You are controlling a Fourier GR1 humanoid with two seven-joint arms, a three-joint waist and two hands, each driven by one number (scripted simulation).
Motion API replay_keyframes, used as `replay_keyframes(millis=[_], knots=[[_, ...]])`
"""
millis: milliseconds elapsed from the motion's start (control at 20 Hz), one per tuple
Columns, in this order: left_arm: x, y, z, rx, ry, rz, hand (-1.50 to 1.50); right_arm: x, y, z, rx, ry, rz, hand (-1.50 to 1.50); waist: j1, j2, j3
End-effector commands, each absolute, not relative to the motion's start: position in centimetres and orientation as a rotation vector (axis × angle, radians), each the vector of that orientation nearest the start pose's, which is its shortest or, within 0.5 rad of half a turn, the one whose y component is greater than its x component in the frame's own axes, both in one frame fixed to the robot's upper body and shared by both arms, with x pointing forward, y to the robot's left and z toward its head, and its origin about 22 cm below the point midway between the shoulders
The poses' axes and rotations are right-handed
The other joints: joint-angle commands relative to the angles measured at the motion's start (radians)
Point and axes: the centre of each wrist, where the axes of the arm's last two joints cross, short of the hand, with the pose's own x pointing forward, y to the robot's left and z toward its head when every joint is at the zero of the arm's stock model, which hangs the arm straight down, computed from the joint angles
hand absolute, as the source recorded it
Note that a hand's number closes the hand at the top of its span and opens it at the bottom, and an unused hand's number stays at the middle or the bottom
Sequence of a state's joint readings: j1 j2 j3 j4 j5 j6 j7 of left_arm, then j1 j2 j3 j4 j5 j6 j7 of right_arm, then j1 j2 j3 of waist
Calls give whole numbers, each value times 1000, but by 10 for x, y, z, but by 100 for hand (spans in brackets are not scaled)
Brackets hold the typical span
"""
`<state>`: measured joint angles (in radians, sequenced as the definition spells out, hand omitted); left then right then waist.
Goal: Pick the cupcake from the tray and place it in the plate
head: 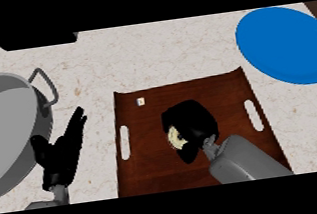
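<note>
- Right hand [188, 125]: black fingers curled over the pale round cupcake [173, 138], which shows just beneath its palm, above the brown wooden tray [154, 165].
- Round blue plate [287, 44]: well apart, beyond the hand on the worktop [147, 55].
- Left hand [61, 149]: open, resting.

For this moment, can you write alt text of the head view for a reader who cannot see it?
The right hand curls over the cupcake on the brown tray. A blue plate lies at the counter's far right, a grey pan at left, beside the open left hand.

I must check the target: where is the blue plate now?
In the head view the blue plate lies at the upper right of the counter, beyond the brown tray.
</note>
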<state>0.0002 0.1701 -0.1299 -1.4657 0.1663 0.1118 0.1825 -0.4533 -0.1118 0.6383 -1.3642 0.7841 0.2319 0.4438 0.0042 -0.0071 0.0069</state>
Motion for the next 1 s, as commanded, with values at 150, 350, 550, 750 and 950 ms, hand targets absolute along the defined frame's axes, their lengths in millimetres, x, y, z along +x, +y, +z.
replay_keyframes(millis=[150,350,550,750,950], knots=[[238,250,-34,-22,-1182,-6,0,293,-84,47,-622,-1434,1395,150,-3,8,-7],[224,250,-31,5,-1180,17,0,226,-103,47,-649,-1451,1257,150,-18,2,-7],[217,261,-30,24,-1186,-1,0,201,-123,60,-691,-1636,1053,150,-23,-1,-6],[230,246,-30,3,-1194,23,0,211,-146,81,-820,-1770,887,150,-18,5,-6],[240,249,-27,21,-1176,13,0,188,-163,98,-829,-1795,666,150,-26,6,-6]])
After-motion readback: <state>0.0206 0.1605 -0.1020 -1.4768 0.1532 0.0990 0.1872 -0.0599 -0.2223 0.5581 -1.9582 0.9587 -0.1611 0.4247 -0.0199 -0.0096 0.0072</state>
